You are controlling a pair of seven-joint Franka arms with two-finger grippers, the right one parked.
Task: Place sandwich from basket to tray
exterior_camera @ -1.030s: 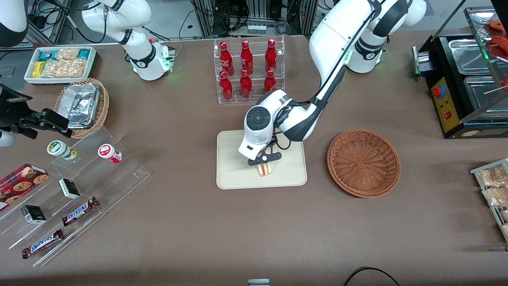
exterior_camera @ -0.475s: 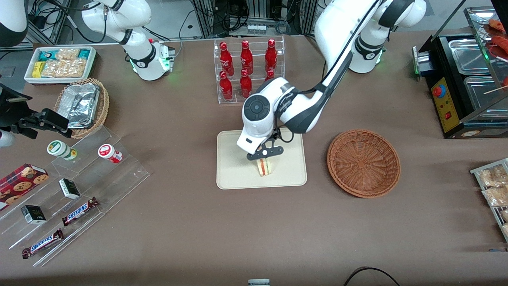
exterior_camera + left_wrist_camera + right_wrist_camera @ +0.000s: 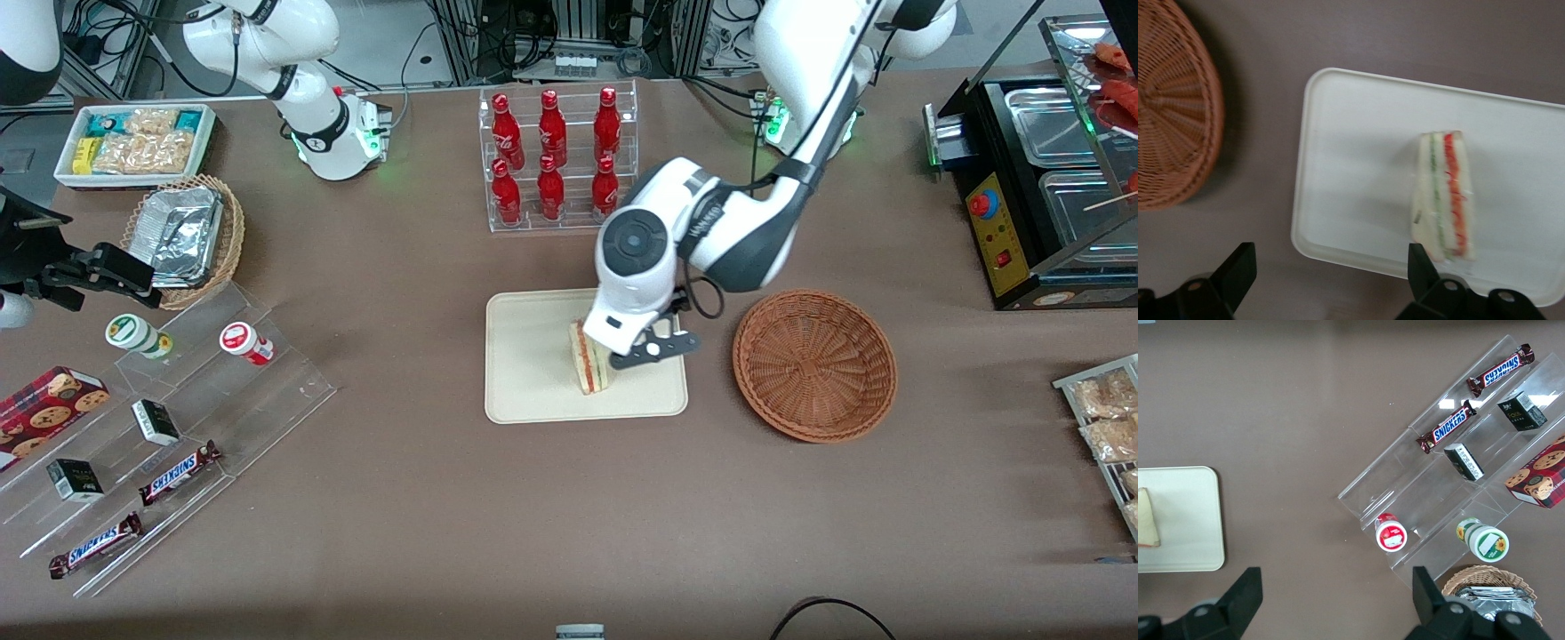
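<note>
The sandwich stands on its edge on the cream tray, red and green filling facing up. The wrist view shows the sandwich well inside the tray, nothing touching it. My gripper hangs above the tray's edge nearest the basket, beside the sandwich. Its fingers are spread wide, so the gripper is open and holds nothing. The reddish-brown wicker basket sits empty beside the tray, toward the working arm's end; its rim also shows in the wrist view.
A clear rack of red bottles stands farther from the camera than the tray. Toward the parked arm's end are an acrylic snack stand, a tan basket of foil containers and a white bin. A black food warmer sits at the working arm's end.
The gripper was down over the sandwich; it has let go, risen and swung sideways toward the basket. The sandwich stays on the tray.
</note>
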